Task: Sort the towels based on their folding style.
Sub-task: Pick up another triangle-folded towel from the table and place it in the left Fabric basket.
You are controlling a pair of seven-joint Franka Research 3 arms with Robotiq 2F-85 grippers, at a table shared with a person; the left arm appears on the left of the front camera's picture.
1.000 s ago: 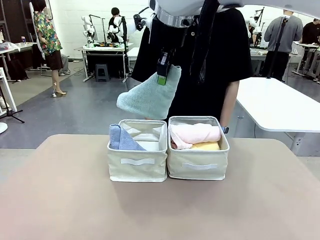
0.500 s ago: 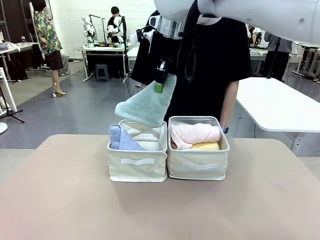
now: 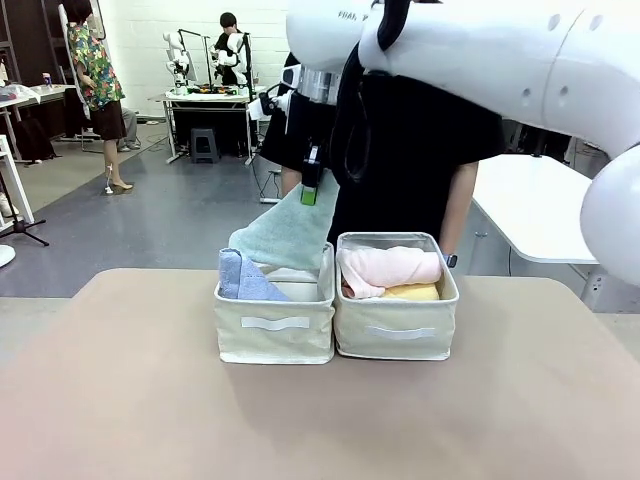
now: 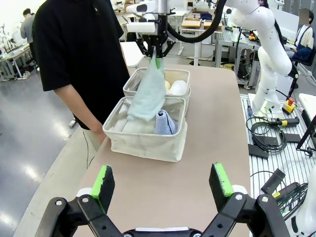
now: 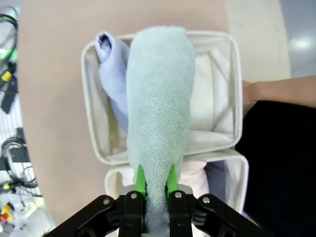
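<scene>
The right gripper (image 3: 309, 188) has its jaws clamped on the narrow tip of the grey-green towel (image 3: 283, 232), so the wide end hangs down and dips into the left basket (image 3: 275, 325). Holding it by the point makes sense — the cone keeps its shape and goes in fat end first. In the right wrist view the towel (image 5: 159, 103) hangs straight over that basket (image 5: 90, 108), just beside the lavender-blue towel (image 5: 111, 79) already lying against one wall. So this looks like the cone basket.

The right basket (image 3: 396, 330), touching the left one, holds the rolled ones: a pink towel (image 3: 390, 268) on top and a yellow towel (image 3: 412, 292) peeking out under it. Anything else in there is hard to make out.

The left gripper (image 4: 163, 185) hangs over the bare worktop (image 4: 207, 143) with its jaws wide apart and nothing between them — probably just waiting. A person (image 3: 420, 150) stands right behind the baskets.

Looks like the last towel going in, with the lowering and release left.
</scene>
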